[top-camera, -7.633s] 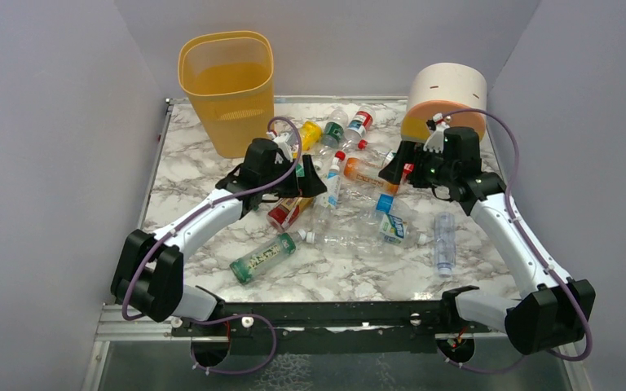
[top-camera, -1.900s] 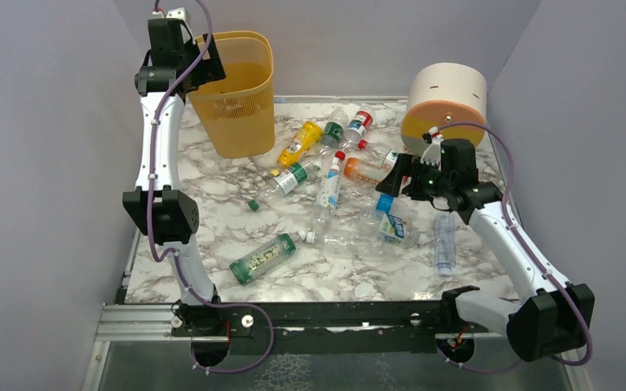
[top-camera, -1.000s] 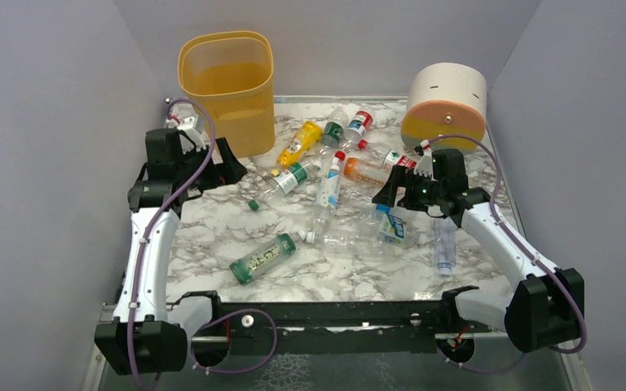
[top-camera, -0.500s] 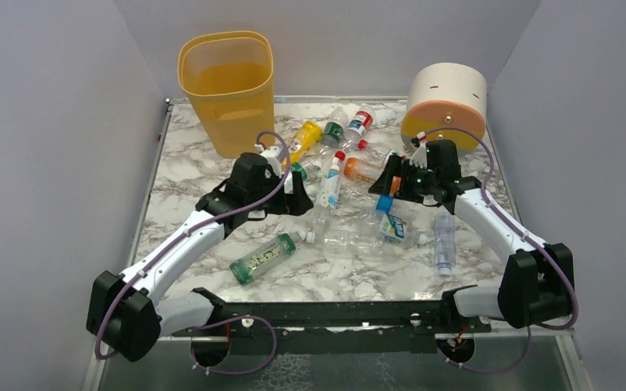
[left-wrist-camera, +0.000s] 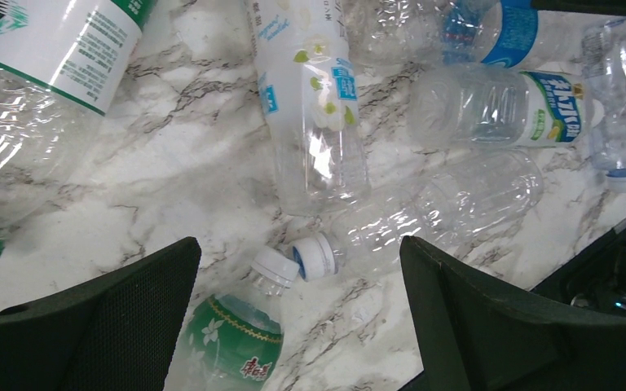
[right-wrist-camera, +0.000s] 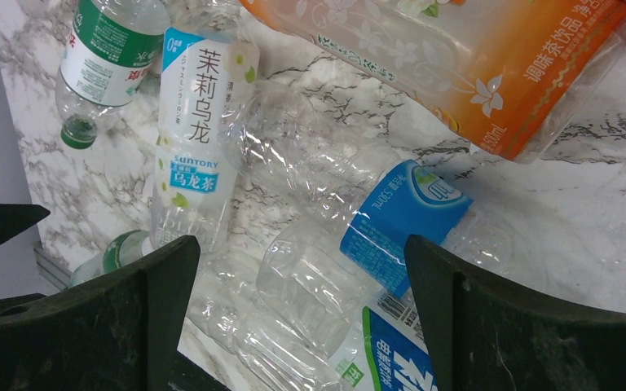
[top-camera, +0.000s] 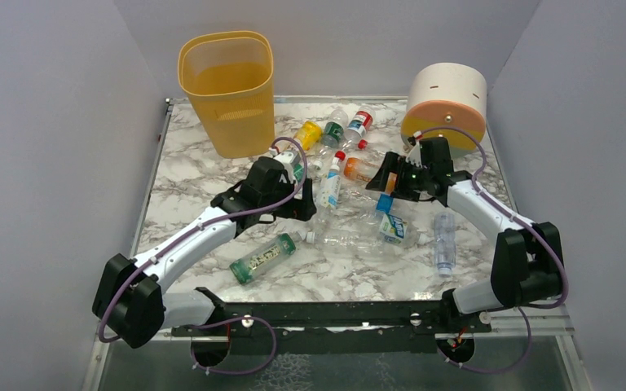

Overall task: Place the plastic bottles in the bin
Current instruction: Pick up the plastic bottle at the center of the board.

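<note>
Both the left end effector (top-camera: 300, 205) and right end effector (top-camera: 385, 175) stood jaws apart and empty above the plastic bottles (top-camera: 330, 186) strewn mid-frame, the bin (top-camera: 236, 122) upper left; judged a pickup approach, next requiring descent and closure on one bottle.
</note>
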`<state>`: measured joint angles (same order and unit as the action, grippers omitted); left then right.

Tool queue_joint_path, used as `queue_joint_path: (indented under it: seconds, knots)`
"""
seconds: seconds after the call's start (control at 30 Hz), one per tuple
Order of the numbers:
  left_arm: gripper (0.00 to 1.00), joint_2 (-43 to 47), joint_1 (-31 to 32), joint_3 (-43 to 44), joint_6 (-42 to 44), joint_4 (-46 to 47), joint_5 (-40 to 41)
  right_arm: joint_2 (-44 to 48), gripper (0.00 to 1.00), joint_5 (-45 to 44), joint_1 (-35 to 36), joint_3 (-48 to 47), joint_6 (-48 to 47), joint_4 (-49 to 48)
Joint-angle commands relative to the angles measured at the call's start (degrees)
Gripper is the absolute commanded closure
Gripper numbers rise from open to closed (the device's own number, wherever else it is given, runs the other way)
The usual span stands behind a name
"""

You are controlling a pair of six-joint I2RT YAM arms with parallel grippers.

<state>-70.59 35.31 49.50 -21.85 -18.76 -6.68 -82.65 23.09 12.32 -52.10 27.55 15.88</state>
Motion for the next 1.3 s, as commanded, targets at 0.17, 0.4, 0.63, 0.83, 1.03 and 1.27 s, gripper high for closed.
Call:
queue_joint_path:
  seconds: [0.17,0.4,0.63,0.83,1.03,1.27]
  knots:
    - [0.01,-5.13,-4.23,6.64,6.19,-4.69,5.59,0.97,0.00,2.15,0.34,-1.16,3.98,-6.51]
    - [0.02,-13.67,-10.30,13.18,11.04,-4.51,5.76,3.70,0.00,2.67,1.97,0.15,5.03,-7.72]
    - [0.04,-22.63,-12.30,19.07,14.57,-5.86,7.95,9.53,0.00,4.19,3.55,2.11,6.90,-7.03]
    - [0.06,-26.16,-12.31,19.38,16.08,-5.80,6.74,17.30,0.00,4.32,4.12,4.64,8.57,-5.24]
    - [0.06,-28.43,-12.30,19.30,16.09,-5.47,7.52,23.04,0.00,4.29,4.12,6.25,9.26,-3.28]
    - [0.10,-31.31,-10.88,19.88,14.87,-4.71,7.93,23.10,0.00,4.41,4.13,6.00,7.67,-2.36]
